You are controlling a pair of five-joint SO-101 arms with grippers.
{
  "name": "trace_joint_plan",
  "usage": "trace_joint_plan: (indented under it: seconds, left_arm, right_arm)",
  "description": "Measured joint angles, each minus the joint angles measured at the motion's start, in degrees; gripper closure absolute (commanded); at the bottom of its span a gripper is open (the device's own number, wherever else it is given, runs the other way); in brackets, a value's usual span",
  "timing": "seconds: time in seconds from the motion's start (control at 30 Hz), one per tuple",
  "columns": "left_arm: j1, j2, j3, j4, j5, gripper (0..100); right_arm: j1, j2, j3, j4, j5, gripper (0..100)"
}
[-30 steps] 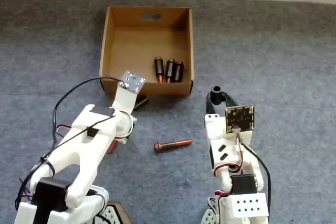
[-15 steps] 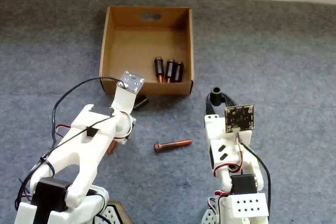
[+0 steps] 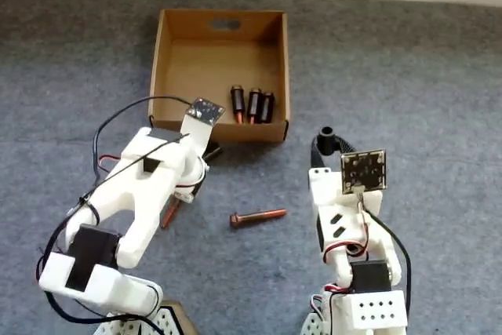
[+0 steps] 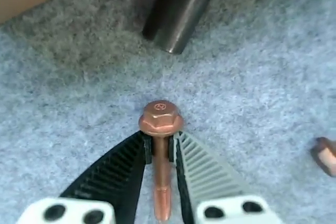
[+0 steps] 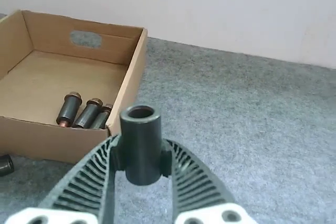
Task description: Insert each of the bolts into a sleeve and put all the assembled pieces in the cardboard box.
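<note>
Bolt (image 4: 160,120), coppery, hex-headed, sits gripped in the ribbed left claw (image 4: 161,144).

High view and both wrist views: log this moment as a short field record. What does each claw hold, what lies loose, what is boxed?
left claw: shut on bolt
right claw: shut on sleeve, open end up
on carpet: loose bolt; loose sleeve outside the box, near its front wall
cardboard box: three assembled pieces inside
</note>
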Motion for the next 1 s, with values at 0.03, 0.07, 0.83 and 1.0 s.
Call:
trace_joint_plan:
  seconds: [0.03, 0.07, 0.83, 1.0]
  left_arm:
    - [0.0, -1.23, 0.0, 0.26, 0.0, 99]
    - [0.0, -2.29, 0.0, 0.7, 0.0, 99]
    - [0.0, -56.7, 0.09, -11.78, 21.1, 99]
    - [0.18, -57.14, 0.09, -24.53, 30.59, 99]
  right_arm:
    - [0.0, 0.0, -0.53, 0.0, 0.0, 99.2]
    - [0.0, 0.0, -1.14, 0.0, 0.0, 99.2]
    - [-7.65, -0.44, -17.14, 12.84, -13.1, 99.2]
    - [-7.65, -0.44, -17.14, 10.55, -13.1, 99.2]
